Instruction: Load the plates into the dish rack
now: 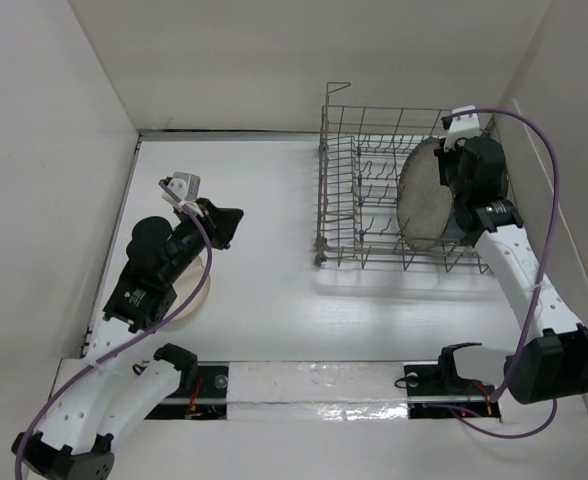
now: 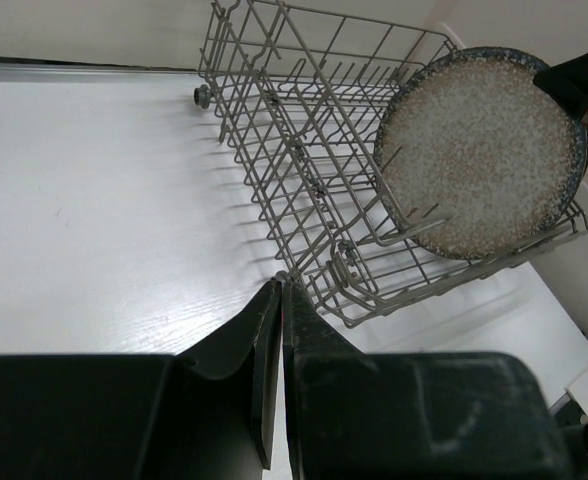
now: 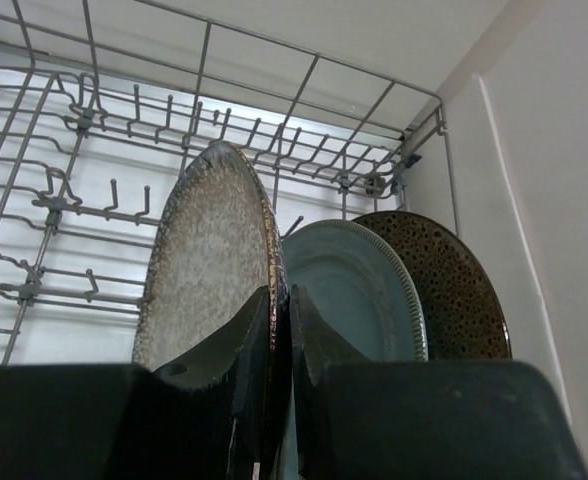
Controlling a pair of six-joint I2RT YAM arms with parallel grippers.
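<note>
The large speckled plate stands on edge among the tines at the right end of the dish rack. My right gripper is shut on its rim; in the right wrist view the rim of this plate runs between the jaws of the right gripper. Behind it stand the grey-blue plate and the brown plate. The cream plate lies flat on the table, mostly hidden under my left arm. My left gripper hovers left of the rack, shut and empty.
White walls close in the table at the back, left and right. The right wall runs close beside the rack. A taped strip runs along the near edge between the arm bases. The rack takes up the upper middle and right of the left wrist view.
</note>
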